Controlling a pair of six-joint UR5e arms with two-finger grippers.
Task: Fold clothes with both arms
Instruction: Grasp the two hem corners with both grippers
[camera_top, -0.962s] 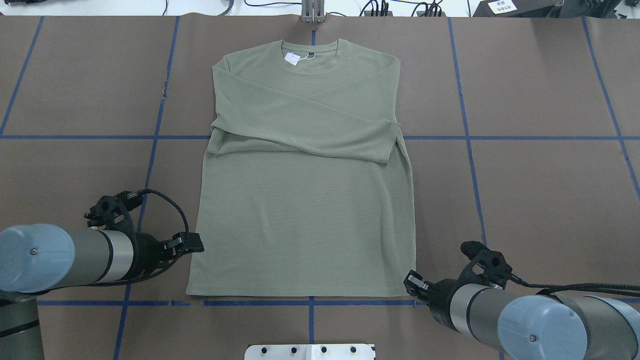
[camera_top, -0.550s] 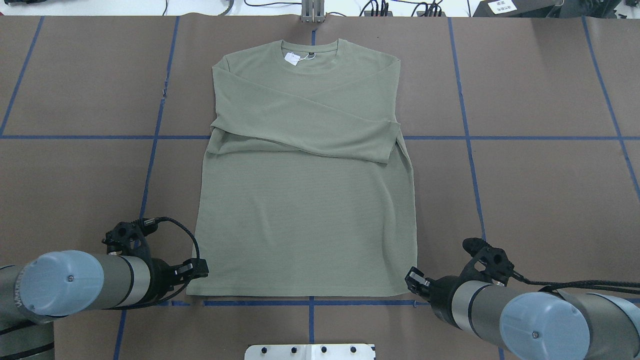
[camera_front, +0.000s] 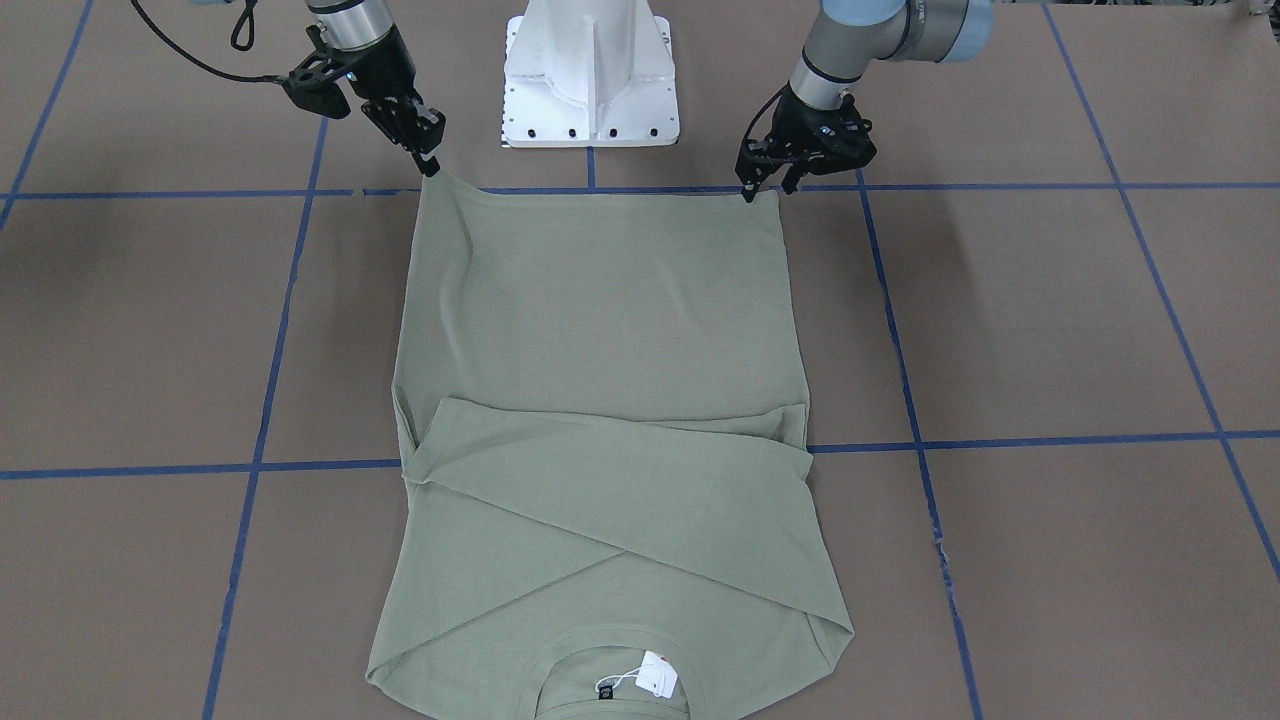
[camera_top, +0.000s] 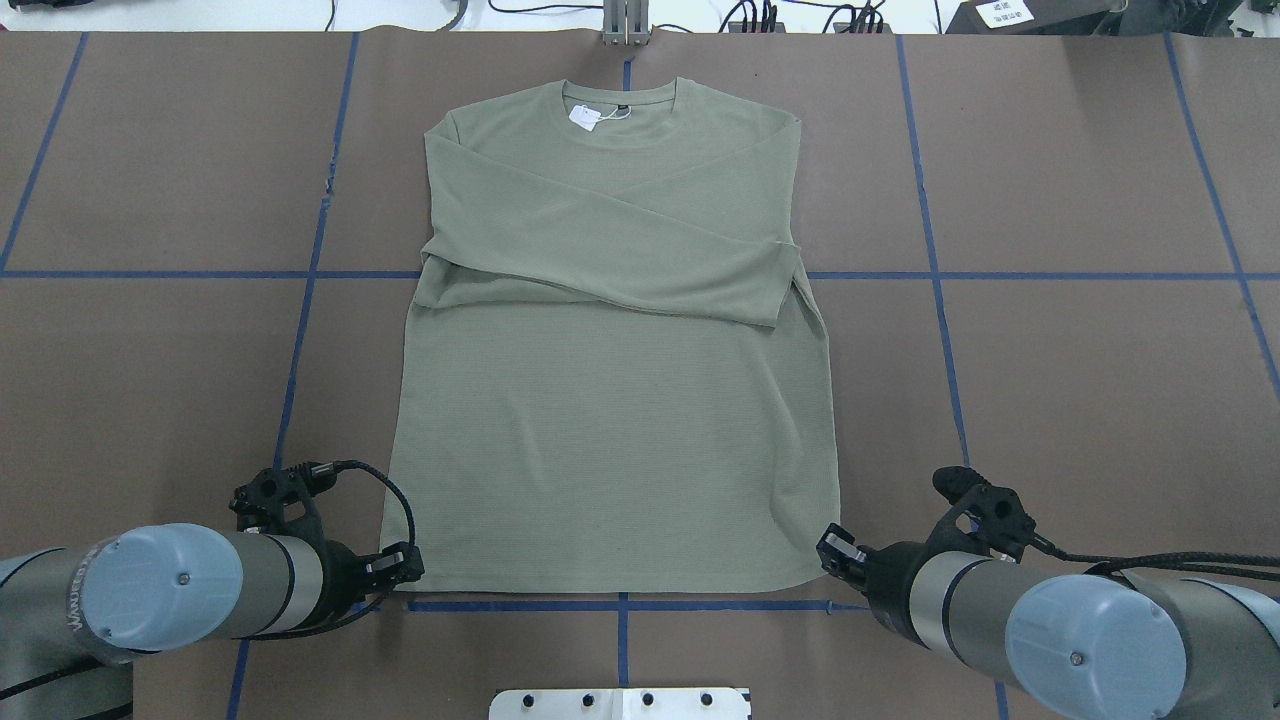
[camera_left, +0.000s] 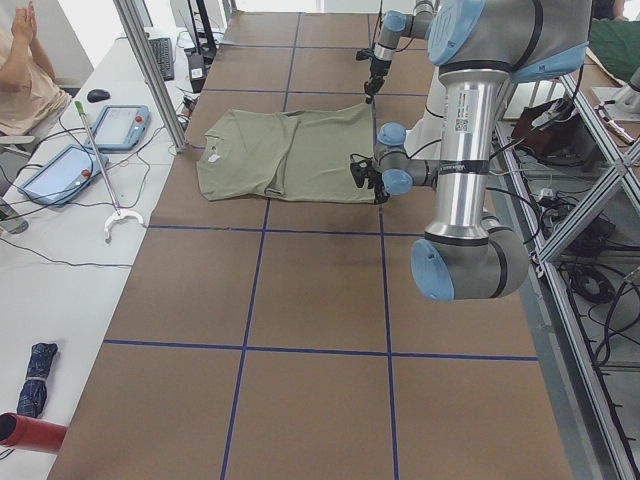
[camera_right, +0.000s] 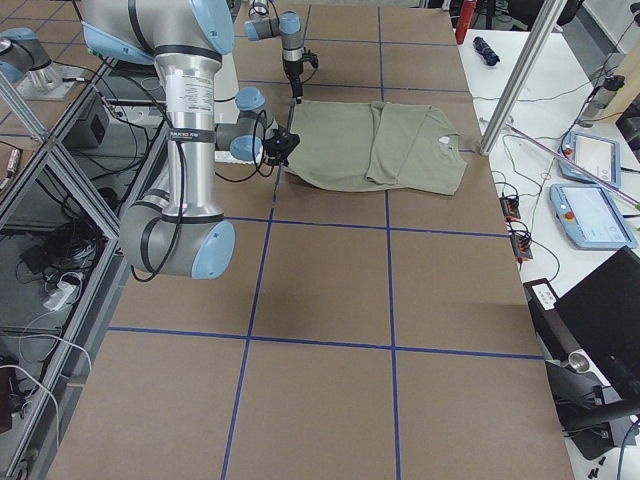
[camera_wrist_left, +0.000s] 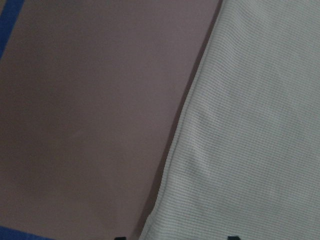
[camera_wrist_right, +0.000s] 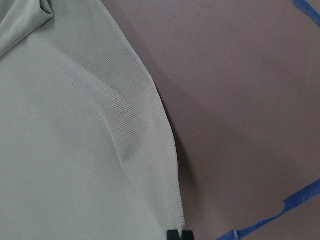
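Shirt: pale sage-green long-sleeved knit shirt (camera_top: 610, 400) flat on the brown papered table (camera_top: 1080, 380), sleeves crossed over the chest, collar far.
Right: black two-finger right gripper (camera_top: 832, 552) clenched on the near right hem corner!
Left: black two-finger left gripper (camera_top: 405, 568) spread apart over the near left corner.

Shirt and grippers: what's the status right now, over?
Right gripper shut on shirt hem corner. Left gripper open at the other corner. Shirt flat, sleeves crossed. Nothing blocking seen.
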